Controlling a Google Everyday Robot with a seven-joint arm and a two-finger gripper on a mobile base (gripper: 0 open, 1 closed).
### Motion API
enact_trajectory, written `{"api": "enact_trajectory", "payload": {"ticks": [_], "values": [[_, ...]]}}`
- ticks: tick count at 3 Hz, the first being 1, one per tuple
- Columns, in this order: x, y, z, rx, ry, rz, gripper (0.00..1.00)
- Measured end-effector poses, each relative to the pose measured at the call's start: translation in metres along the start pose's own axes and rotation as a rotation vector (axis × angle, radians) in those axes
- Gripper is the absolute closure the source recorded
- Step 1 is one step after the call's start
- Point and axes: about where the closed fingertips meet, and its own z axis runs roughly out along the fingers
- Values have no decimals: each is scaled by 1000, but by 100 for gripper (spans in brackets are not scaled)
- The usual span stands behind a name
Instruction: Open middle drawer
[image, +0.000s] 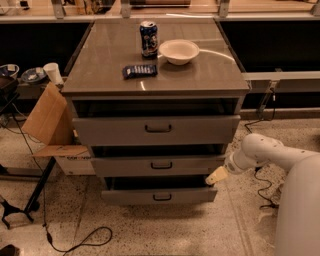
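The grey drawer unit (200, 75) fills the middle of the camera view. Its flat top serves as a bench for a can (148, 38), a pale bowl (178, 51) and a dark packet (139, 71). Below are 3 drawers: the taller top drawer (110, 131), the middle drawer (125, 166) and the bottom drawer (130, 196). Each has a dark gap above its front, so all 3 look somewhat ajar, and the middle drawer seems to have most of its travel left. The robot's white body (300, 210) stands at the lower right, and its arm (260, 150) reaches out low and nearly level toward the unit's right side, angled slightly down. The gripper (216, 176) ends as a pale tip at the right end of the middle drawer, just under that front's lower right corner and over the gap above the bottom drawer. It is spread wide open, but I cannot tell whether it touches the panel. The coming move turns on the middle drawer's small bar handle (161, 165). It lies level along the front at its centre, well apart from the gripper, toward the picture's left and a little higher. I judge the gripper must shift sideways along the front before any pull toward the camera.
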Motion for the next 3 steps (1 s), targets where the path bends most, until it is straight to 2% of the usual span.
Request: {"api": "enact_trajectory", "payload": {"ticks": [1, 3], "values": [[-8, -4, 5, -6, -43, 17, 0], [-26, 3, 11, -25, -89, -4, 0]]}}
